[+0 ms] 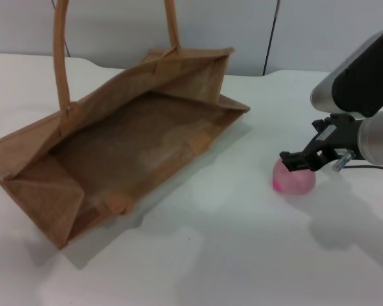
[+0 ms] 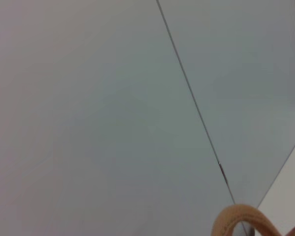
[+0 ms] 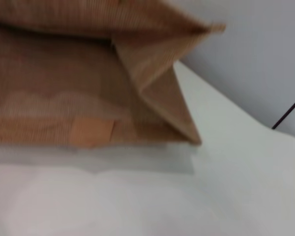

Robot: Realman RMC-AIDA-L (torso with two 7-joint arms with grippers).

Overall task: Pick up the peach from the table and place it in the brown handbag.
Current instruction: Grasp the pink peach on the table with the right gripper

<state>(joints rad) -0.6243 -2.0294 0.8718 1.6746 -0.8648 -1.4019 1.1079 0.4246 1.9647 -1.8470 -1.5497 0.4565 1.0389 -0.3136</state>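
Observation:
The peach, pale pink with a magenta spot, lies on the white table at the right. My right gripper is directly at its top, touching or nearly touching it. The brown handbag stands wide open on the left and centre of the table, with its handles rising out of the top of the head view. The right wrist view shows the bag's near corner and bare table, not the peach. The left wrist view shows only a wall, one bag handle and some white table. My left arm is out of the head view.
A grey wall stands behind the table, with a thin dark cable hanging against it. White table surface lies between the bag and the peach and in front of both.

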